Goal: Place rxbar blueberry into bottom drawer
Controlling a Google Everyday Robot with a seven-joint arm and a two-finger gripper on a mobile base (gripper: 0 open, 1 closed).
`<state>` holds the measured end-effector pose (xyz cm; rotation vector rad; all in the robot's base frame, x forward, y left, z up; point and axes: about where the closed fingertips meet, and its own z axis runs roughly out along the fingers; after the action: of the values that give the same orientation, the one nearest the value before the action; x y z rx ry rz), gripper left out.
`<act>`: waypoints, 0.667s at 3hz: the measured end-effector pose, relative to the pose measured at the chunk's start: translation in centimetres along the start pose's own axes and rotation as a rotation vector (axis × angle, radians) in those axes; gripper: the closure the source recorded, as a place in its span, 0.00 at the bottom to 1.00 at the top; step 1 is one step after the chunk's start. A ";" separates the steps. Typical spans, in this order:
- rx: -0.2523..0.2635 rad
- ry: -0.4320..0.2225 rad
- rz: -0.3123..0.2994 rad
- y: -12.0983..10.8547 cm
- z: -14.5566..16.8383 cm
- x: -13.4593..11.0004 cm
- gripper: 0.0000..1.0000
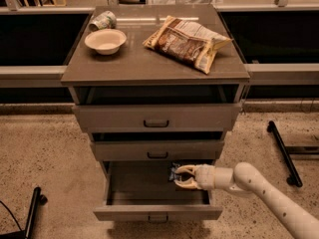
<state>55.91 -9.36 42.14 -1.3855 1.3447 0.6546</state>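
We see the tool [183, 177] above the bottom drawer [157, 213], which stands pulled well out, its floor dark and bare in front. The tool sits over the right rear part of that drawer, just under the front of the middle drawer [157, 150]. Its two pale fingers [186, 169] are only a little apart, and between their tips we make out the snack bar [174, 173], a dark blue sliver poking out to the left. So the bar is in the tool's grip, low in the drawer; we can't tell whether it touches the floor. The white arm [269, 193] reaches in from the lower right. Up on the bench [149, 66] we have a bowl [105, 40], a can [102, 20] on its side and a chip bag [187, 43].
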 end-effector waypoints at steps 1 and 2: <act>0.008 -0.012 0.036 1.0 2.6 4.1 1.00; -0.050 0.041 0.079 1.5 7.8 7.2 0.98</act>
<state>58.24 -4.61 32.89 -1.3978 1.4295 0.7200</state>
